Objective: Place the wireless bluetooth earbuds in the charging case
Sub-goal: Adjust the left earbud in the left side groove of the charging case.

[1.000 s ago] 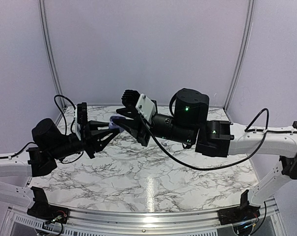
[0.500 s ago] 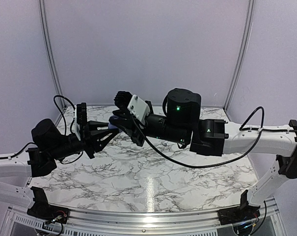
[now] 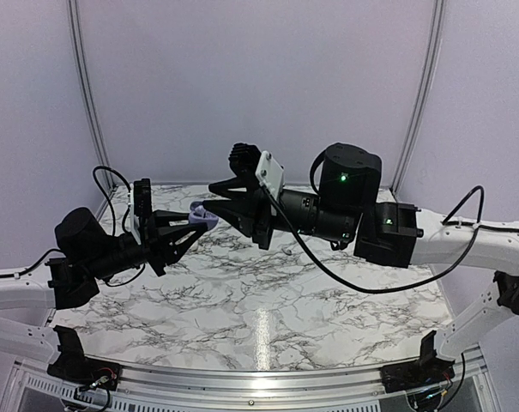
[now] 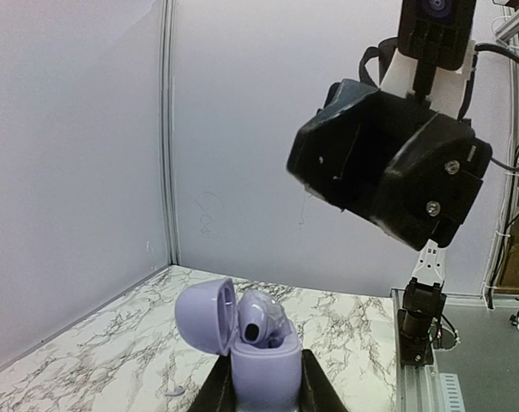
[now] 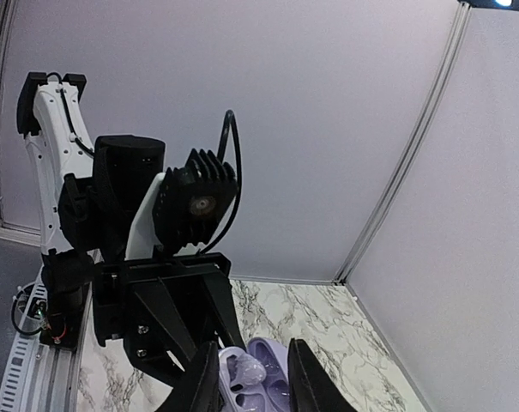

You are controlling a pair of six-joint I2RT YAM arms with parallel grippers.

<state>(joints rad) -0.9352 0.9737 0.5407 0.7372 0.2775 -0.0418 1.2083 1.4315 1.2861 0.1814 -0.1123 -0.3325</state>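
While the left gripper [image 4: 265,396] stays pressed against the two sides of the lilac charging case [image 4: 263,371], holding it upright in the air above the worktop, a little left of centre, only the other arm has moved. The case's lid [image 4: 203,313] is swung open to the left. One lilac earbud [image 4: 259,319] stands in the mouth, its dark tip showing and its top well above the rim.

Just beyond the case, the right gripper [image 5: 250,388] has pulled back. Half a second ago its fingertips were down at the open mouth, and now they sit up and to the right of it, apart from the case. Its fingers are a little spread, and the right wrist view shows only the case and bud in the gap between them, with nothing pinched. The left arm has not shifted over that second.

I read this as a bud just delivered and let go. It rides high, so it may not be fully seated and may need a press from above. Whether a second bud lies beside it I cannot tell; the case wall hides that well.
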